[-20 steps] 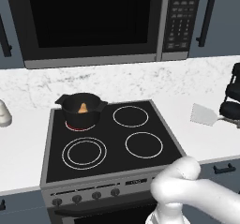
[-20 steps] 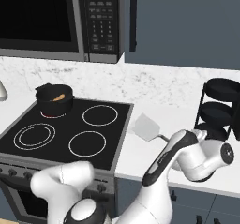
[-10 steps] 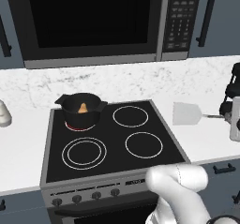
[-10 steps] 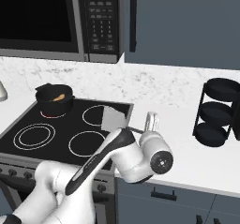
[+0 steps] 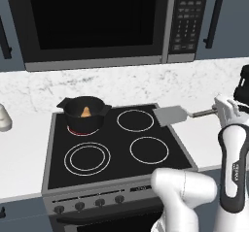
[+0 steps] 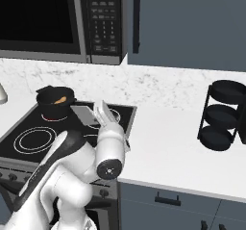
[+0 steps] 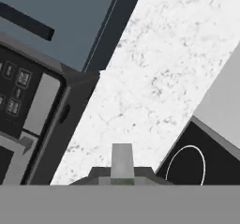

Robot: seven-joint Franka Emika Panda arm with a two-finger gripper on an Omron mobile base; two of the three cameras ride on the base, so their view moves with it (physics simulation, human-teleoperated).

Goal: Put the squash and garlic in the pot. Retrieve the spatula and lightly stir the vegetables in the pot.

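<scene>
Pale grey blade and thin dark handle identify the spatula, clamped at its handle end by the gripper. Its long axis runs roughly level from the gripper at the right toward the stove, blade end pointing left toward the pot. The blade hangs above the stove's right rear edge, beside the rear right burner, and stands apart from the pot. In the right base view the blade shows ahead of the white hand, over the black cooktop. In the hand view the handle rises as a pale strip between the fingers, which are closed against it; the fingertips themselves are largely hidden by the dark housing.

The pot sits on the rear left burner, which glows red beneath it. A tan-orange piece, the squash, lies inside the pot. The garlic cannot be made out.

A microwave hangs above the stove. A black tiered rack stands on the marble counter well to the right.
</scene>
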